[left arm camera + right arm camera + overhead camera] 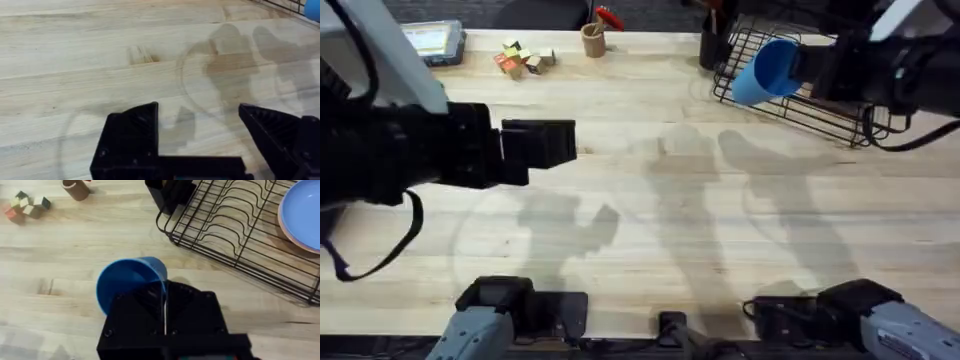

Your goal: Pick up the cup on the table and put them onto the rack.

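The sky-blue cup [767, 70] hangs tipped on its side above the table [650, 200], at the near left corner of the black wire rack [820, 105]. My right gripper [810, 68] is shut on the cup's wall. In the right wrist view the cup [131, 282] points its open mouth toward the gripper [165, 297], with the rack [235, 227] just beyond. My left gripper [552, 143] hovers over the left half of the table. It is open with nothing between its fingers [132, 135].
A blue plate [302, 212] lies in the rack on a pinkish one. A dark utensil holder [170, 192] stands at the rack's corner. A tan wooden cup [592, 40], small coloured blocks [520, 58] and a flat box [432, 42] line the far edge.
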`<state>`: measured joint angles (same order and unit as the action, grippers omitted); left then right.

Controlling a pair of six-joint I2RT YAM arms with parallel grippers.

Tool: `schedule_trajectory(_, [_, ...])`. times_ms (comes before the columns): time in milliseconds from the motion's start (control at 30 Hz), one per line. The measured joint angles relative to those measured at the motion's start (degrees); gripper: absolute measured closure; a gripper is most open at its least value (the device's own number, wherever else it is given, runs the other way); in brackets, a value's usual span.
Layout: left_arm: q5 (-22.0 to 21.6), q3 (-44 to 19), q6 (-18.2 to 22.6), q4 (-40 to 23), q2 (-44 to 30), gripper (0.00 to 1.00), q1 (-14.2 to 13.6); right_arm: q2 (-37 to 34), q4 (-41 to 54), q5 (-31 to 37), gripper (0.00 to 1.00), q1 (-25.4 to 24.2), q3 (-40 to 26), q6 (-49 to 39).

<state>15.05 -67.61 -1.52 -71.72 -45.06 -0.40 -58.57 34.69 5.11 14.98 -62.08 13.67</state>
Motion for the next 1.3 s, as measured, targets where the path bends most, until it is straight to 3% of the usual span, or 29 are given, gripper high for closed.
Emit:
schedule_trajectory(300, [0.0, 0.0, 0.0, 1.1, 0.0, 0.008, 0.0, -0.5, -6.2, 0.3, 0.972, 0.0, 0.0, -4.3])
schedule_trajectory(433, [0.0, 0.0, 0.0, 1.9, 0.0, 0.008, 0.0, -4.5, -10.1, 0.3, 0.972, -1.3, -1.8, -4.7])
schedule_trajectory(800, [0.0, 0.0, 0.0, 1.9, 0.0, 0.008, 0.0, -21.7, -6.8, 0.3, 0.973, -6.9, -20.6, -4.9])
schedule_trajectory(1300, [0.0, 0.0, 0.0, 1.9, 0.0, 0.007, 0.0, -32.1, -5.2, 0.3, 0.973, -7.0, -21.1, -5.1])
